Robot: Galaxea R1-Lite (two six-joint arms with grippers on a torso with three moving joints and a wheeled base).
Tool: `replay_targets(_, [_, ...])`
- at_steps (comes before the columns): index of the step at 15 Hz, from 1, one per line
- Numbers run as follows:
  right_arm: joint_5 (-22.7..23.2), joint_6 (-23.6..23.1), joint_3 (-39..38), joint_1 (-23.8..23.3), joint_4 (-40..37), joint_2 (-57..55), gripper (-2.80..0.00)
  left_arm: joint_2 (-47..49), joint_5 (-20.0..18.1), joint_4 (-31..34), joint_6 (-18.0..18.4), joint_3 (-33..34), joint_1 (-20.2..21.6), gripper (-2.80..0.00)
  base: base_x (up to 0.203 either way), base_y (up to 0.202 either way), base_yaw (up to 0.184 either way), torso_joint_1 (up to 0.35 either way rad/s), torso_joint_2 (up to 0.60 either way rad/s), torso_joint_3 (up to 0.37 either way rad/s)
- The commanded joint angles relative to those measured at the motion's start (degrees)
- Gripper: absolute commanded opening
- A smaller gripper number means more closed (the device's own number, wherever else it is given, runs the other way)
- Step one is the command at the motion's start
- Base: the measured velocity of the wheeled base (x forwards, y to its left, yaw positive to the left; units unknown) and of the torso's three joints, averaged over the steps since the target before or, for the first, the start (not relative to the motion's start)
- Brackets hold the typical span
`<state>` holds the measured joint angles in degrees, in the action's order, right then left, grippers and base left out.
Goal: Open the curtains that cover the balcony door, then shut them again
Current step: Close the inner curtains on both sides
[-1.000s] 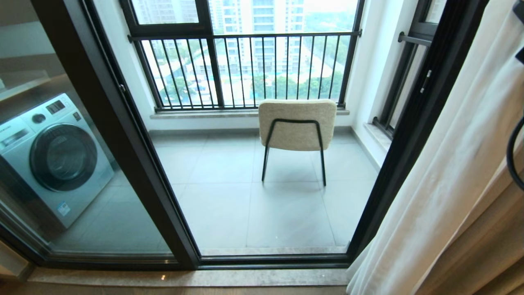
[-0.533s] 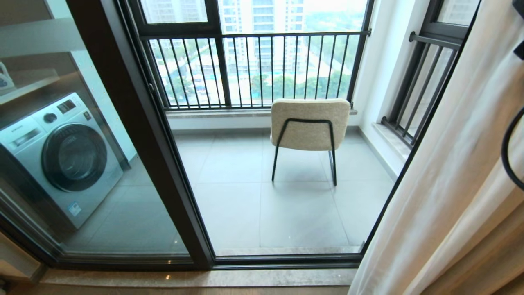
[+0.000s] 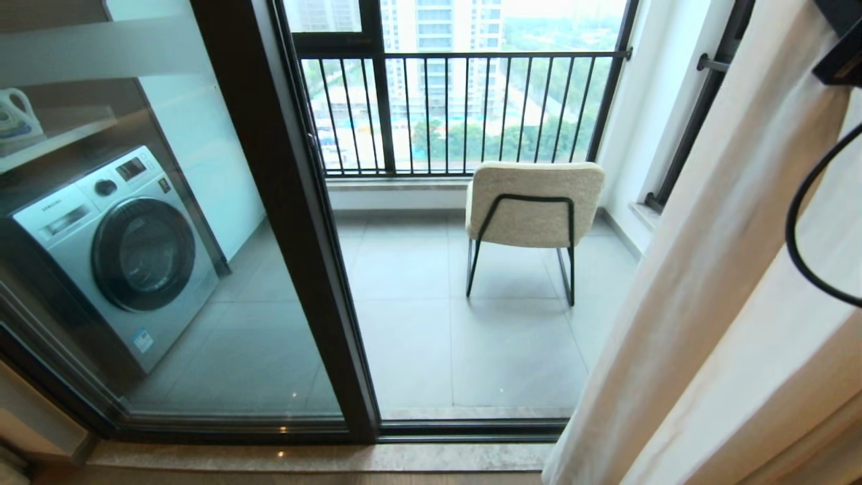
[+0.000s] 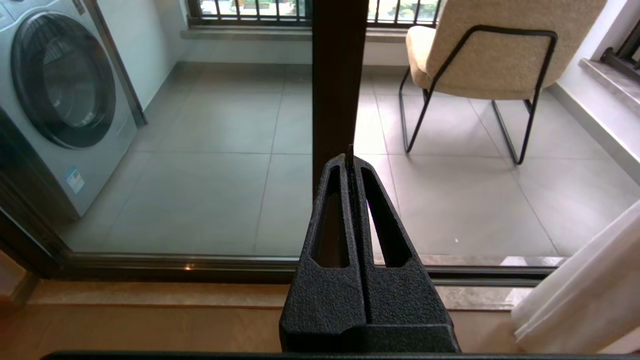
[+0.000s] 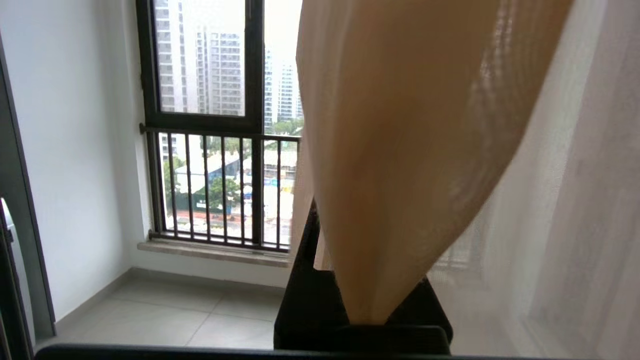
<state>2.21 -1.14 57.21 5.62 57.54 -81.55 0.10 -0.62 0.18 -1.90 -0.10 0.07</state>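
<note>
The curtain [image 3: 707, 269] hangs bunched just right of the door [image 3: 303, 222], leaving the pane bare, so the opening looks done, and the closing pull is already under way. The right gripper [image 5: 350, 310] is clamped on a fold of the curtain, fabric spilling over its fingers. Thin sheer cloth could slide out of the pinch, or snag on its track if dragged at a slant. The right arm is raised high beside the curtain, right of the door. The left gripper [image 4: 350, 165] is fully closed and empty, parked low, pointing at the door's frame.
</note>
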Motion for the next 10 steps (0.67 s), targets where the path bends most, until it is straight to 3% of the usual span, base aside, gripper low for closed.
replay_targets(1, [-0.01,0.43,1.44,0.46,0.56,-2.48,-2.80,-0.01,0.01,-0.01,-0.03,0.01,0.01,-2.80,0.000,0.186,-0.002,-0.006,0.00,0.004])
replay_targets(10, [-0.10,3.34,7.14,2.29,2.93,-7.16,-2.80,-0.01,0.01,-0.01,0.06,0.01,0.01,-2.80,0.000,0.190,0.001,0.002,0.00,0.001])
